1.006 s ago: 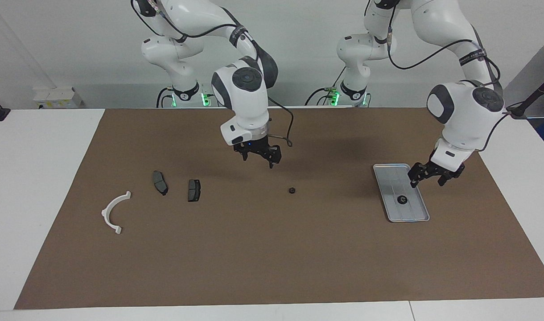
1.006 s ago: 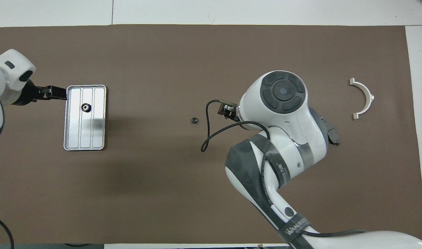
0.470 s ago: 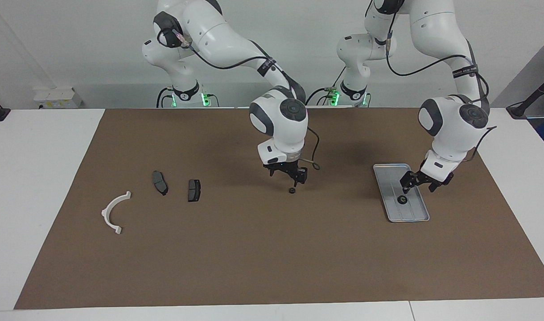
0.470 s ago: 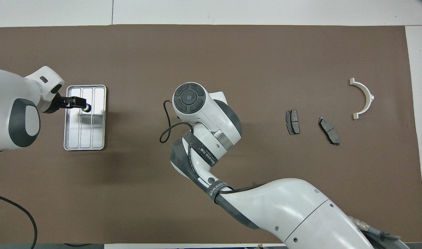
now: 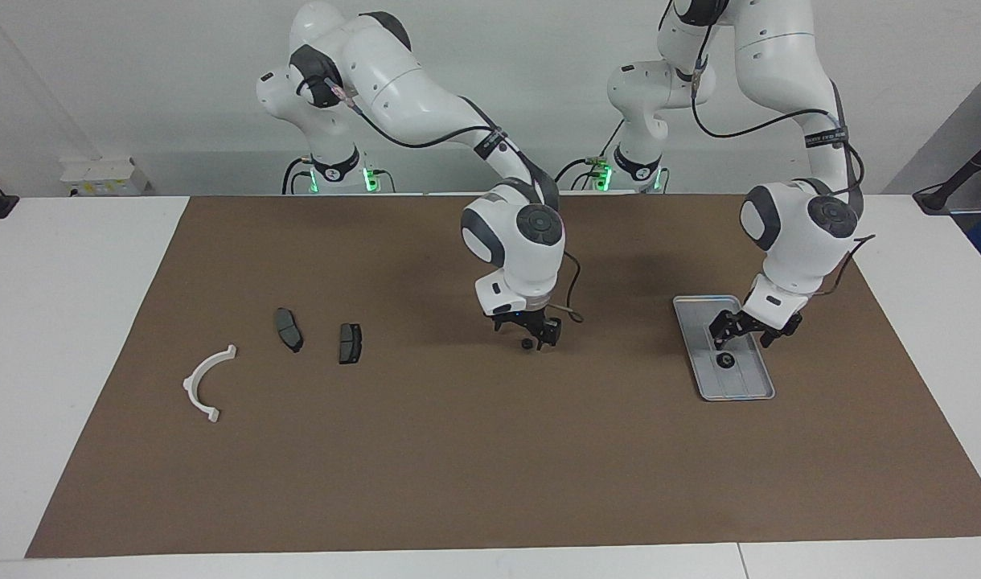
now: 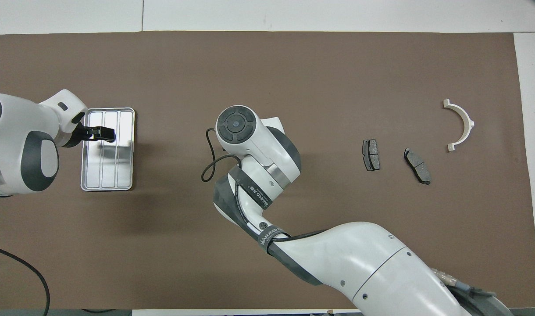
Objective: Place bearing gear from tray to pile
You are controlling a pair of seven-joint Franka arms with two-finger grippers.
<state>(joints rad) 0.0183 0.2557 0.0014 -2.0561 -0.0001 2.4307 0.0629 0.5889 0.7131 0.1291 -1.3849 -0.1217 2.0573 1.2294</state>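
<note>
- Brown fibre mat [image 5: 458, 466]: matte and flat, it covers most of the white table.
- Right gripper [image 5: 529, 338]: it has swung away from the pile's end of the mat and dropped low over a loose gear at mid-mat. It has no grip on that gear yet.
- Left gripper [image 5: 732, 338]: it has moved in from the tray's edge and now hangs low over the tray, spread wide and holding nothing, so the pick-up looks close.
- Tray [image 5: 752, 392]: silver-grey ridged metal with rounded corners and a raised rim, at the left arm's end of the mat.
- Pile: a white plastic half-ring [image 5: 201, 378] with end tabs and two dark grey, flat brake pads [image 5: 289, 330], all lying apart at the right arm's end.
- Tray gear [image 5: 725, 360]: small, dark and round, still in the tray just under the left gripper.
- Loose gear [image 5: 527, 344]: smaller and dark, on the mat between tray and pile.
</note>
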